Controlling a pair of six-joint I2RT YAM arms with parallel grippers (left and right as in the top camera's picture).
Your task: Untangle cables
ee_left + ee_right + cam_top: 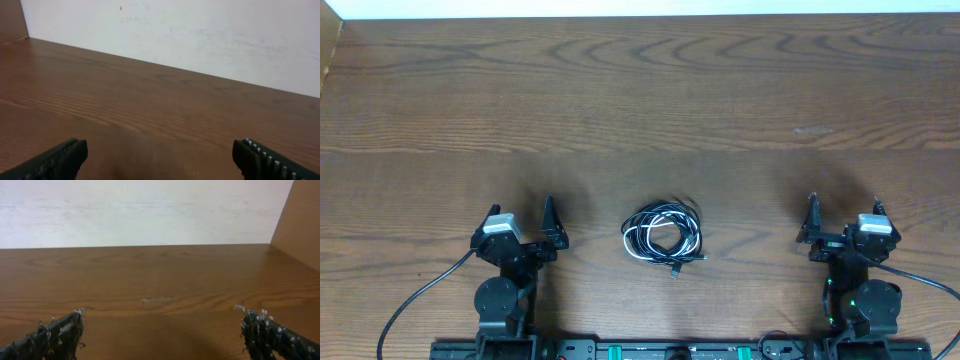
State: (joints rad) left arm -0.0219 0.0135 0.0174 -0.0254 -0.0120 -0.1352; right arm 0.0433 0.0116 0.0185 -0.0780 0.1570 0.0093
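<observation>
Both arms sit folded low, one at each side, tools spread.
The left tool (521, 215) and right tool (844, 212) point forward, fingers wide apart, gripping nothing.

Smooth, grained wooden table (720, 100); glossy thin cables (663, 236).

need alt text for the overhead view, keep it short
A small tangle of black and white cables lies on a wooden table, between the left pincer and right pincer. Both pincers are open, empty and apart from the cables.
</observation>
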